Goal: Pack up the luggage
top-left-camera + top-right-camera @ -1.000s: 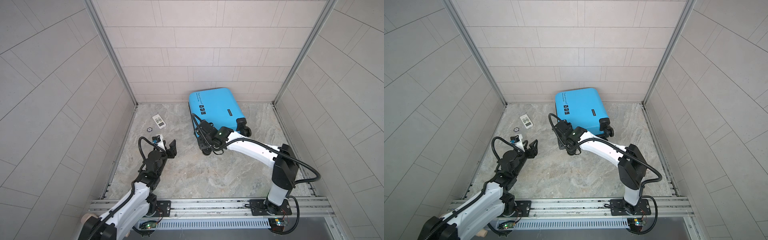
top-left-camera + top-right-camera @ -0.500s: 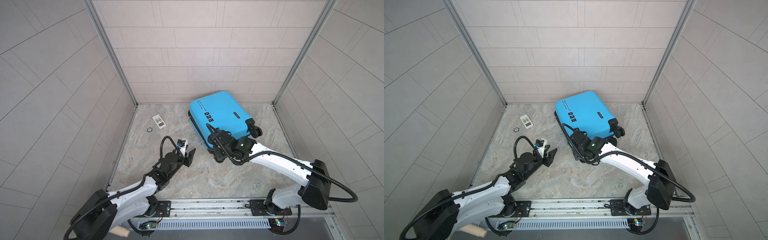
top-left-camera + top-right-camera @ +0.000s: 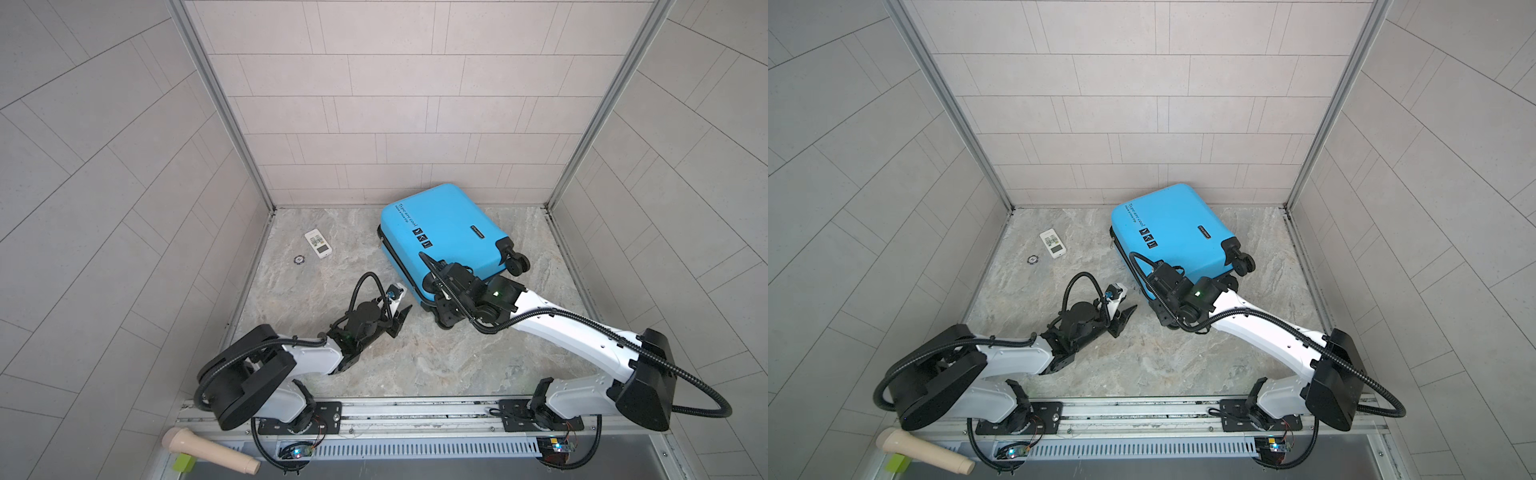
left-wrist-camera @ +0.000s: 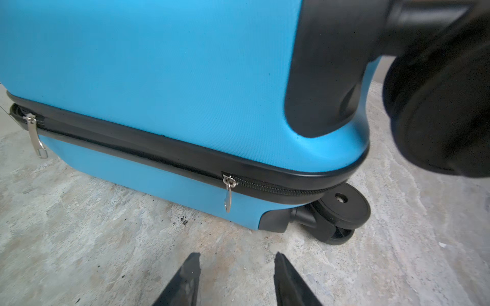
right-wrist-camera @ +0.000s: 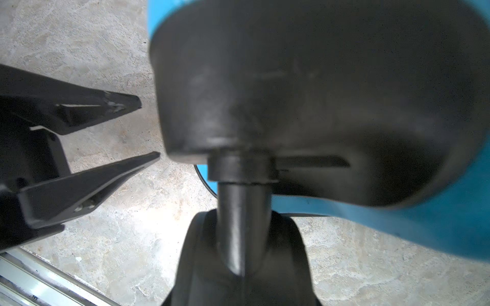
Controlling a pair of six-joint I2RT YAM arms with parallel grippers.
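One blue luggage on floor

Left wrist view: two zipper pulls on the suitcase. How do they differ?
The near pull sits on the suitcase's side by the wheel; the far pull sits at the opposite corner. The near pull hangs over blue shell; the far pull hangs against the floor. Closed teeth show from the near pull toward the wheel; toward the far pull the band looks unzipped. Both are silver and hang down.
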